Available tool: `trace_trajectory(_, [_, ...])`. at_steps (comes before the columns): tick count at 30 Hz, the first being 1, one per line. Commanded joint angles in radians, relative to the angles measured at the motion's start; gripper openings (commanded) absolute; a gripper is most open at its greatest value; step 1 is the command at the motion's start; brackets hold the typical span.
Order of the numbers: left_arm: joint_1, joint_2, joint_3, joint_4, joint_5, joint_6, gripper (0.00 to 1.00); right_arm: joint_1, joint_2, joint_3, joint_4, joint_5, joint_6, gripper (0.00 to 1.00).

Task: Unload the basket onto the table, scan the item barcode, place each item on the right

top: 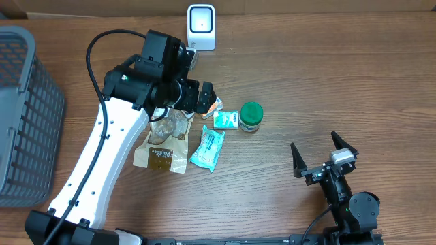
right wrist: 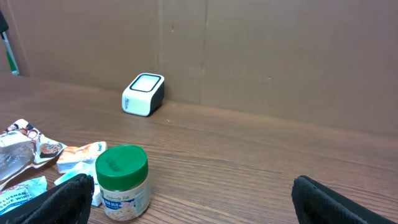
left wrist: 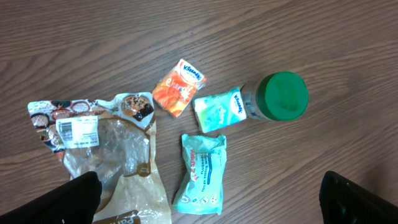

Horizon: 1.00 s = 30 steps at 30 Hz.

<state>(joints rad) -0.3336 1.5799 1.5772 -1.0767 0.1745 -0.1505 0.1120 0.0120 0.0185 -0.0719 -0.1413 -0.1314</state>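
Several items lie in a cluster mid-table: a green-lidded jar, a teal tissue pack, an orange tissue pack, a teal wipes pack and a brown-and-clear bag with a white barcode label. The white scanner stands at the table's far edge. My left gripper hovers open above the cluster, holding nothing. My right gripper is open and empty, raised, right of the jar.
A grey mesh basket stands at the left edge. A cardboard wall runs behind the scanner. Bare wood table lies between the jar and the right arm.
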Motion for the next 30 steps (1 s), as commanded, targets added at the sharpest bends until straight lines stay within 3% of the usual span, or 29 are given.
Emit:
trace_trajectory(1, [-0.001, 0.012, -0.006, 0.0, -0.029, -0.006, 1.0, 0.005, -0.008, -0.01, 0.003, 0.013, -0.006, 1.0])
trace_trajectory(11, [-0.001, 0.017, -0.006, 0.001, -0.026, -0.006, 1.0, 0.005, -0.008, -0.01, -0.002, 0.067, -0.035, 1.0])
trace_trajectory(15, [0.0, 0.019, -0.006, -0.002, -0.034, -0.007, 1.0, 0.005, -0.008, -0.01, -0.003, 0.053, 0.079, 1.0])
trace_trajectory(20, [0.038, 0.033, -0.006, -0.061, -0.183, -0.119, 1.0, 0.005, -0.008, -0.01, 0.0, 0.007, 0.22, 1.0])
trace_trajectory(25, [0.107, 0.033, -0.006, -0.058, -0.182, -0.127, 1.0, 0.005, 0.005, 0.023, -0.005, -0.134, 0.224, 1.0])
trace_trajectory(30, [0.168, 0.032, -0.006, -0.085, -0.183, -0.126, 1.0, 0.005, 0.124, 0.185, -0.092, -0.185, 0.236, 1.0])
